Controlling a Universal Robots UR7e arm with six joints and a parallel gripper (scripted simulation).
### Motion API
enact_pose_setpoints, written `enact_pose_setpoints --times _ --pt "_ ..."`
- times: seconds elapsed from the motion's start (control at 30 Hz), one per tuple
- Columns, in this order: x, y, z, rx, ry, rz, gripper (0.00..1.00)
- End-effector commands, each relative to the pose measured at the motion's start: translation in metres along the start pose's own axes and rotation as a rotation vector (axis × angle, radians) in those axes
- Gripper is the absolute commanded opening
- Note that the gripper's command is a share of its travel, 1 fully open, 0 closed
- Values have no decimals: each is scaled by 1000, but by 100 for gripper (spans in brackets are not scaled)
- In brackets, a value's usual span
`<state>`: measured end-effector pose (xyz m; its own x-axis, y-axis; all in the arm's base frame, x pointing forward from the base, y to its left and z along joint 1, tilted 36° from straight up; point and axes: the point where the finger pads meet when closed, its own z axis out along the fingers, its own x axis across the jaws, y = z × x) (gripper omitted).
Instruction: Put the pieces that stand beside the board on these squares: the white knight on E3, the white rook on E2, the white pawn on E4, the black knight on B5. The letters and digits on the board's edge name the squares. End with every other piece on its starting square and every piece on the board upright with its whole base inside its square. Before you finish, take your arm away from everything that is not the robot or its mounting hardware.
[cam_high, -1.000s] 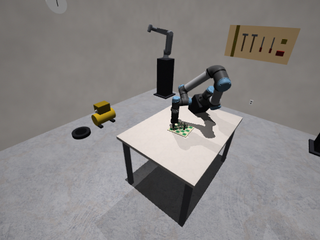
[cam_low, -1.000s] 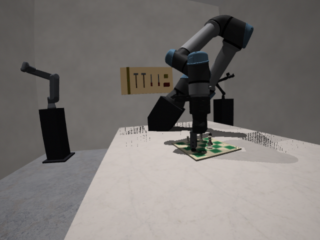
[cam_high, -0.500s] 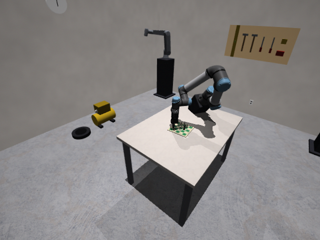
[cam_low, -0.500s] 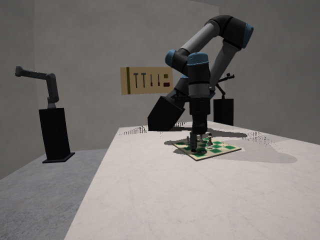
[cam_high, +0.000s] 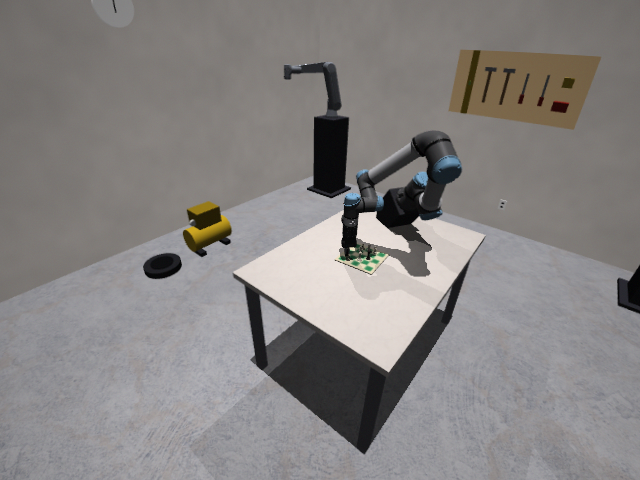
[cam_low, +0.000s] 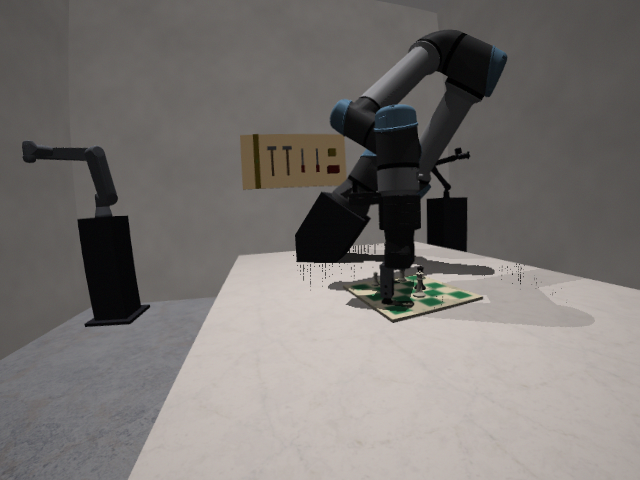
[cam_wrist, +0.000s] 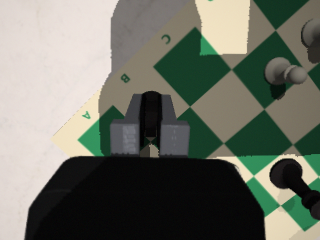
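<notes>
The green and cream chessboard (cam_wrist: 235, 100) lies on the table and also shows in the top and exterior views (cam_high: 362, 259) (cam_low: 416, 298). My gripper (cam_wrist: 151, 110) is shut on a black piece, apparently the black knight (cam_wrist: 150, 107), and holds it upright. It is low over the B file, next to the lettered edge; I cannot tell whether the base touches the board. The gripper stands at the board's near left corner in the exterior view (cam_low: 386, 295). A white pawn (cam_wrist: 281, 72) stands a few squares away. A black piece (cam_wrist: 292, 180) stands at the lower right.
Another pale piece (cam_wrist: 312, 34) is at the wrist view's top right edge. A tall piece (cam_low: 419, 283) stands just right of the gripper. The arm's base (cam_high: 400, 206) sits at the table's back.
</notes>
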<state>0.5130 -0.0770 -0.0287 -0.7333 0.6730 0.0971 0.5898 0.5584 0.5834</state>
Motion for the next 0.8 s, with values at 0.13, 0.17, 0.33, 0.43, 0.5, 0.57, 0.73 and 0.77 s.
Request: enact_pose_setpoints --times 0.13,0.17,0.33,0.43,0.5,0.57,0.73,0.77 --pt "0 0 0 0 -1 0 0" --pt "0 0 0 0 -1 0 0" --pt "0 0 0 0 -1 0 0" --pt "0 0 0 0 -1 0 0" --pt "0 0 0 0 -1 0 0" --pt "0 0 0 0 -1 0 0" --pt "0 0 0 0 -1 0 15" --pt "0 0 0 0 -1 0 15"
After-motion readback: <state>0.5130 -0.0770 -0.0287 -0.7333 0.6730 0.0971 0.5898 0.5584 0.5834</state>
